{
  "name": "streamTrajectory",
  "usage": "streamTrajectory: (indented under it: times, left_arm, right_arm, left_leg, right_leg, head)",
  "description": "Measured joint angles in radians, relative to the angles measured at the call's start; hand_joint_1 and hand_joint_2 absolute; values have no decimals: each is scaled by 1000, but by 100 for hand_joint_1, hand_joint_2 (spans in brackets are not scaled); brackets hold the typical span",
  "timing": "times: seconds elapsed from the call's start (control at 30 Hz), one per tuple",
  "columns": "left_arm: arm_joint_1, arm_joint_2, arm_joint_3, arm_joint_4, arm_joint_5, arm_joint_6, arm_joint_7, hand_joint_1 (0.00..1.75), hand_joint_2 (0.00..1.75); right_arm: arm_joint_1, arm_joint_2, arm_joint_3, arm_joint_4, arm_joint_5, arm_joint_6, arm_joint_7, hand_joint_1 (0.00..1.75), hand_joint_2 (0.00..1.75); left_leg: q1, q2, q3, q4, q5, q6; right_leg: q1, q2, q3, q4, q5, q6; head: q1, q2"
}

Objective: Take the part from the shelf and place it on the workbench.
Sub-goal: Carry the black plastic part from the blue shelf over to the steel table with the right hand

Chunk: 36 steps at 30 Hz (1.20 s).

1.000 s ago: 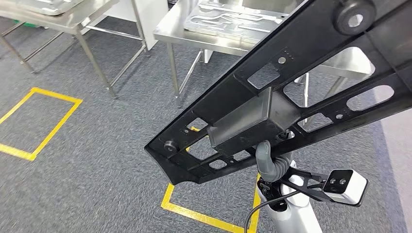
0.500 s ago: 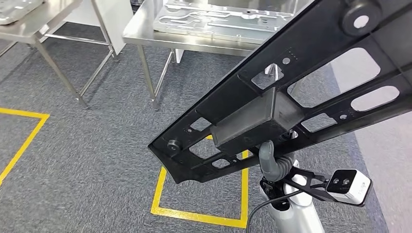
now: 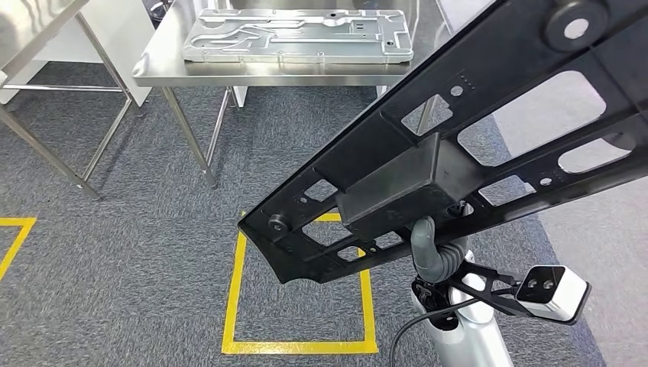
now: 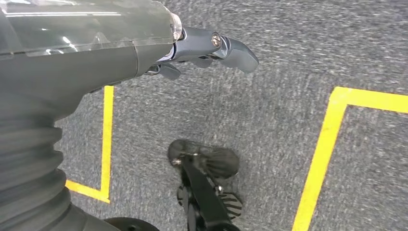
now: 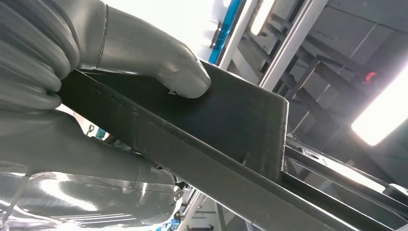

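One hand carries the load: the right hand point(image 3: 430, 246) clamps the black part point(image 3: 458, 138) from below, long axis slanting up-right; the workbench point(image 3: 153, 70) lies ahead-left. Left hand point(image 4: 202, 48) hangs, fingers loosely apart, holding nothing.

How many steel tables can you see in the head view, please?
2: one steel table ahead carries a grey metal plate; another table's corner shows at far left. More may be hidden behind the black part.
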Motion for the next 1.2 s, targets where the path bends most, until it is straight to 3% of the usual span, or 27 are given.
streamTrajectory:
  times: [0.07,0.1,0.23,0.3,0.37,0.4,0.43,0.5,0.57,0.63,0.73,0.77,0.8,0.87,0.9,0.93,1.0,1.03,1.07,1.1,1.13,1.2]
  left_arm:
    - [-1,2,0,0,0,-1,1,0,175]
    - [-2,3,0,0,0,-3,2,0,175]
    - [-4,2,0,0,0,-11,2,0,175]
    - [-4,2,0,0,0,-14,0,0,175]
    - [-3,2,0,0,0,-17,-3,0,175]
    - [-2,2,0,0,0,-18,-4,0,175]
    - [-1,2,0,0,0,-19,-5,0,175]
    - [-1,1,-2,0,0,-21,-7,0,175]
    - [-2,1,-4,0,0,-22,-9,0,175]
    - [-2,1,-6,0,0,-22,-10,0,175]
    - [-8,2,-8,0,0,-23,-13,0,175]
    - [-11,2,-9,0,0,-24,-14,0,175]
    - [-11,3,-9,0,0,-24,-15,0,175]
    - [-5,4,-9,0,0,-25,-14,0,175]
    - [-2,4,-9,0,0,-25,-14,0,175]
    - [2,4,-9,0,0,-25,-14,0,175]
    - [6,4,-10,0,0,-25,-14,0,175]
    - [7,5,-11,0,0,-25,-14,0,175]
    - [9,5,-12,0,0,-25,-15,0,175]
    - [10,7,-13,1,0,-25,-15,0,175]
    - [10,8,-14,1,0,-26,-16,0,175]
    - [5,11,-17,2,0,-26,-17,0,175]
  right_arm:
    - [0,0,-2,0,1,0,0,175,175]
    - [0,0,-3,0,2,-1,0,175,175]
    - [0,0,-7,-4,10,-3,0,175,175]
    - [0,0,-8,-6,15,-4,0,175,175]
    - [4,0,-10,-7,16,-5,0,175,175]
    - [6,0,-11,-7,17,-5,0,175,175]
    - [7,0,-11,-7,17,-5,0,175,175]
    - [7,0,-12,-10,18,-7,0,175,175]
    - [6,0,-12,-15,19,-10,0,175,175]
    - [6,0,-13,-19,21,-17,0,175,175]
    - [8,1,-13,-29,26,-28,0,175,175]
    - [9,2,-13,-32,28,-31,0,175,175]
    - [9,3,-13,-35,29,-33,0,175,175]
    - [13,4,-13,-37,31,-35,0,175,175]
    - [15,4,-13,-37,31,-35,0,175,175]
    - [18,4,-13,-37,31,-35,0,175,175]
    - [21,4,-13,-38,31,-34,0,175,175]
    - [23,4,-13,-39,30,-33,0,175,175]
    - [26,4,-13,-39,30,-32,0,175,175]
    - [29,4,-13,-41,30,-31,0,175,175]
    - [31,4,-13,-43,30,-30,0,175,175]
    - [31,4,-14,-50,29,-28,0,175,175]
  left_leg:
    - [-3,-8,45,-111,45,9]
    - [-5,-11,53,-133,49,15]
    - [-3,-9,58,-145,52,37]
    - [-1,-6,62,-149,50,47]
    - [-2,-3,63,-149,44,51]
    - [-2,-1,66,-149,39,51]
    - [-1,-1,71,-149,34,49]
    - [-1,1,88,-149,22,43]
    - [-4,3,101,-149,9,32]
    - [-6,7,109,-153,-2,19]
    - [-4,12,125,-147,-18,2]
    - [-3,11,112,-113,-28,-1]
    - [-2,9,79,-55,-42,-4]
    - [-2,5,-23,89,-67,-6]
    - [-2,5,-69,134,-59,-7]
    - [-2,5,-100,143,-29,-5]
    - [-5,4,-111,50,89,4]
    - [-9,2,-100,0,136,11]
    - [-14,0,-87,-43,163,19]
    - [-20,-1,-73,-67,161,27]
    - [-24,-2,-59,-75,139,34]
    - [-23,-3,-29,-111,105,44]
  right_leg:
    - [3,7,-1,5,-4,8]
    - [3,9,-3,7,-4,14]
    - [1,1,-15,30,-20,38]
    - [-2,-14,-61,128,-68,47]
    - [-6,-20,-131,257,-114,53]
    - [-8,-21,-152,290,-116,54]
    - [-11,-22,-152,284,-97,55]
    - [-13,-30,-100,173,-23,53]
    - [-7,-43,-39,53,10,45]
    - [0,-46,-19,18,-7,32]
    - [-4,-37,7,2,-23,12]
    - [-6,-36,23,-6,-29,6]
    - [-6,-36,39,-11,-37,0]
    - [-3,-32,69,-15,-59,-6]
    - [-2,-28,85,-15,-74,-7]
    - [-1,-25,104,-16,-89,-7]
    - [1,-19,149,-16,-124,-5]
    - [1,-17,169,-19,-141,-3]
    - [1,-15,185,-23,-155,2]
    - [0,-13,197,-28,-166,9]
    - [-1,-12,205,-33,-170,16]
    - [-2,-14,198,-3,-152,28]
  head:
    - [0,0]
    - [0,0]
    - [0,0]
    - [0,0]
    - [0,0]
    - [0,0]
    - [0,0]
    - [0,0]
    - [0,0]
    - [0,0]
    - [0,0]
    - [0,0]
    - [-1,0]
    - [-1,0]
    - [-1,0]
    - [-1,0]
    - [-1,0]
    - [-1,0]
    - [-1,0]
    - [-1,0]
    - [-1,0]
    - [-1,0]
